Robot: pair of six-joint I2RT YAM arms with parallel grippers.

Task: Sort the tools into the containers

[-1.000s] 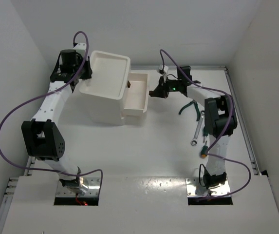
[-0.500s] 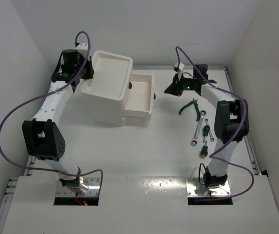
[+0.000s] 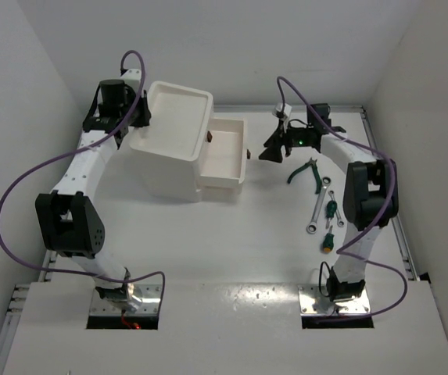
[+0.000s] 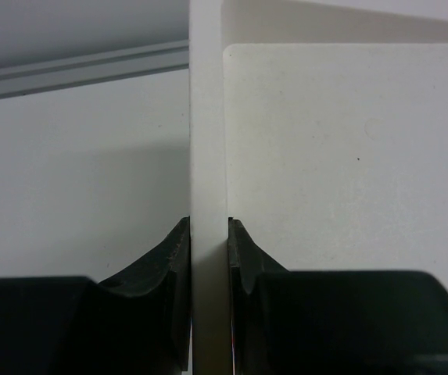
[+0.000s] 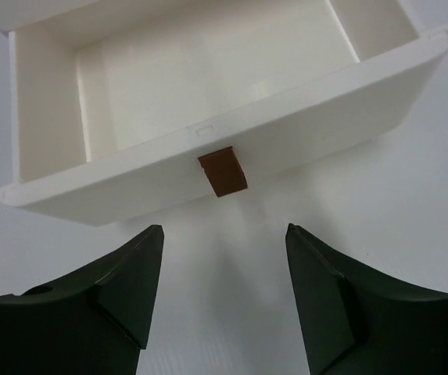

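Note:
The white cabinet (image 3: 165, 168) stands at the back left, with a rimmed tray top (image 3: 178, 117). My left gripper (image 3: 140, 117) is shut on the tray's left rim (image 4: 208, 141), one finger on each side of the thin wall. One drawer (image 3: 225, 152) is pulled out to the right, and it is bare inside (image 5: 208, 70). My right gripper (image 3: 269, 151) is open just short of the drawer's dark red handle (image 5: 224, 172), touching nothing. Green-handled pliers (image 3: 305, 170), a silver wrench (image 3: 316, 211) and two screwdrivers (image 3: 332, 209) (image 3: 327, 241) lie on the table at the right.
Another small dark handle (image 3: 209, 136) shows on the cabinet front above the open drawer. The tools lie close to the right arm's upright link (image 3: 364, 195). A metal rail (image 3: 388, 187) runs along the table's right edge.
The drawer has slid further out to the right. My right gripper has let go of its handle, opened and drawn slightly back. The left gripper has kept its hold.

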